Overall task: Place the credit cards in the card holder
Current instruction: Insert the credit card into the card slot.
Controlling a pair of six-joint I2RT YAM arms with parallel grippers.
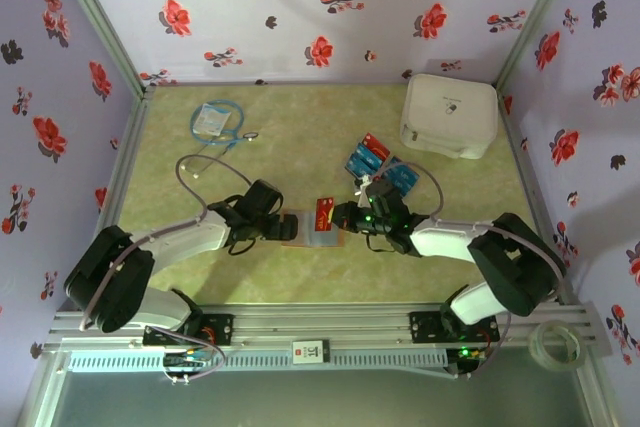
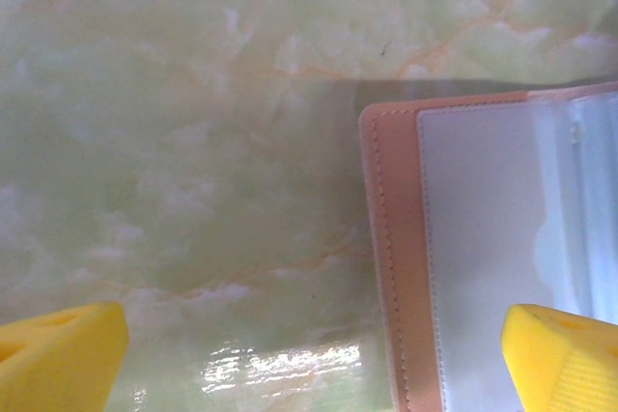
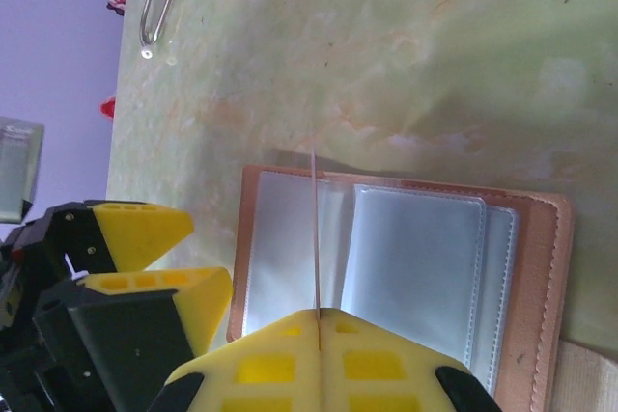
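— At the near edge of the top view, what comes first?

— An aluminium rail (image 1: 330, 322) carrying both arm bases, with a tape roll (image 1: 553, 344) lying near its right end.

— And just beyond the bases?

— Both arms reach inward over the green marbled table (image 1: 300, 282). The card holder (image 1: 325, 239) lies between them near the middle. It is opened flat, with its brown stitched border around clear pockets. The left gripper (image 2: 309, 364) sits at its left side, jaws spread wide with nothing between them. One yellow fingertip (image 2: 58, 354) hangs over bare table and the other over the holder's clear sleeve (contact with the sleeve cannot be judged).

— The right side?

— The right gripper (image 3: 319, 335) has its jaws pressed together on a red card (image 1: 323, 212). From the wrist camera that card appears edge-on, a thin line standing over the holder's pockets. Whether its far edge has entered a pocket cannot be told.

— Farther back?

— The other credit cards (image 1: 380, 162), red and blue, lie in a loose overlapping heap just behind the right gripper, apart from the holder. Near the far wall a white case (image 1: 450, 114) sits at the right. At the left, well apart from it, lies a blue stethoscope with a small white packet (image 1: 212, 119) on it.
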